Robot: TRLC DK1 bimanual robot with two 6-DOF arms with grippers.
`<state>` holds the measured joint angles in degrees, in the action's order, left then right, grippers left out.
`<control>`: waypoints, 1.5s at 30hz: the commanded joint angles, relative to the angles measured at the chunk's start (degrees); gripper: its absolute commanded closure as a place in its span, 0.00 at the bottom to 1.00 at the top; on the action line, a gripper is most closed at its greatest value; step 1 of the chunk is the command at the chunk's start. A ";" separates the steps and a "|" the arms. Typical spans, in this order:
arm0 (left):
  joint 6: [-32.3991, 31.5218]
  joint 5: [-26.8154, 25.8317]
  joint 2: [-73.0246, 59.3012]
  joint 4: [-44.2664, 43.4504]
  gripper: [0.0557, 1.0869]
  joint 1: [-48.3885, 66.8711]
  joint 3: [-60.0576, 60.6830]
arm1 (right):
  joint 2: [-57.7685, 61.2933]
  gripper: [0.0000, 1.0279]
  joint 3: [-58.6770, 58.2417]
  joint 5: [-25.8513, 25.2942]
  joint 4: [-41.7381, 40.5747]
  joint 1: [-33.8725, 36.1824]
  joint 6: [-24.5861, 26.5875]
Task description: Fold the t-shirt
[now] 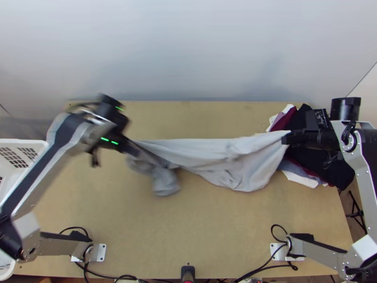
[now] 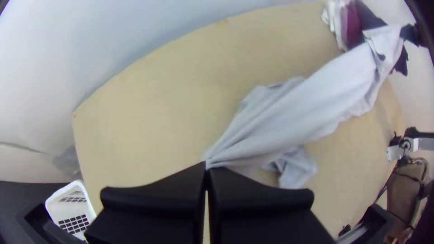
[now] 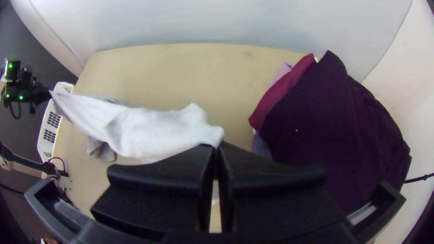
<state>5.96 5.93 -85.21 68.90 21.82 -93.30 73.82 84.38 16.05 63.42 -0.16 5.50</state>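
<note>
Where the light-grey t-shirt stretches: bunched lengthwise, long axis leading away from the clothes pile.
Left claw: closed on the end well apart from the pile.
Right claw: gripping the end beside it.

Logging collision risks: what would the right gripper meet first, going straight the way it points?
The right gripper would likely meet the grey shirt it holds, stretched ahead toward the left gripper; the cloth's height is unclear.
</note>
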 commanded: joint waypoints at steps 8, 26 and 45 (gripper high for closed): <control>5.56 -13.40 3.38 3.69 0.96 -32.81 -15.42 | -1.31 0.97 13.18 0.12 3.73 -8.01 -8.31; 7.05 -12.79 -20.87 -15.47 0.96 -14.79 -9.45 | -7.64 0.97 -8.09 0.12 -0.75 -5.20 -7.25; 7.58 -0.75 -25.97 -10.19 0.04 -7.76 -17.80 | -6.23 0.97 -12.84 -0.06 -4.27 -2.21 -3.56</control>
<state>12.03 4.43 -117.30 56.77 12.29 -115.35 67.37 73.08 15.92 59.53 -2.55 1.34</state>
